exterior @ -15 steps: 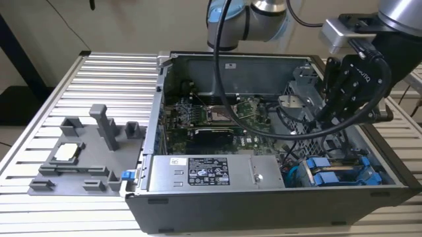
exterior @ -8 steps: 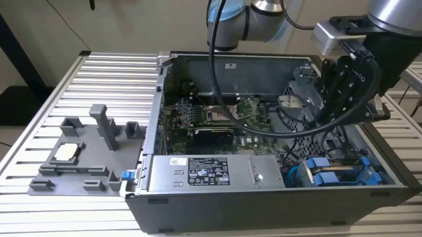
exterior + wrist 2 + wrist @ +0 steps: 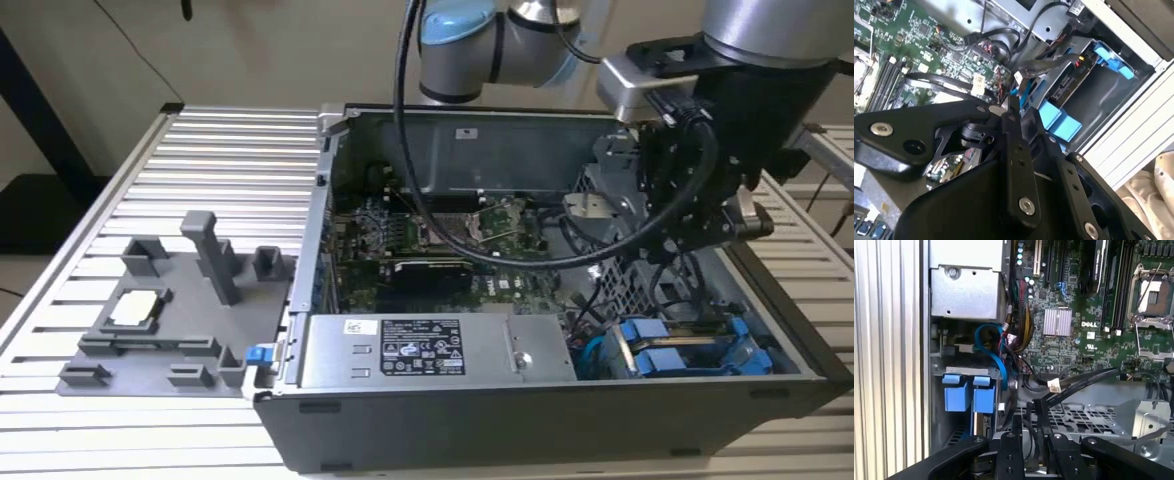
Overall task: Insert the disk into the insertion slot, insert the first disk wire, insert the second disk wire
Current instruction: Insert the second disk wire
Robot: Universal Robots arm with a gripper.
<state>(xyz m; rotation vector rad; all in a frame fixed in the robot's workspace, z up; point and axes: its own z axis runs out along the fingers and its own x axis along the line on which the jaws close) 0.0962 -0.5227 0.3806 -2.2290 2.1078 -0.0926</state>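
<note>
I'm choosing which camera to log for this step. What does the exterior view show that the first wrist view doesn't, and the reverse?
The exterior view adds the grey fixture tray at the exterior view's left and the arm's blue-capped joints above the case. The first wrist view adds a bundle of coloured wires and a white-tagged flat black cable. Shared: the green motherboard and the blue carrier.
</note>
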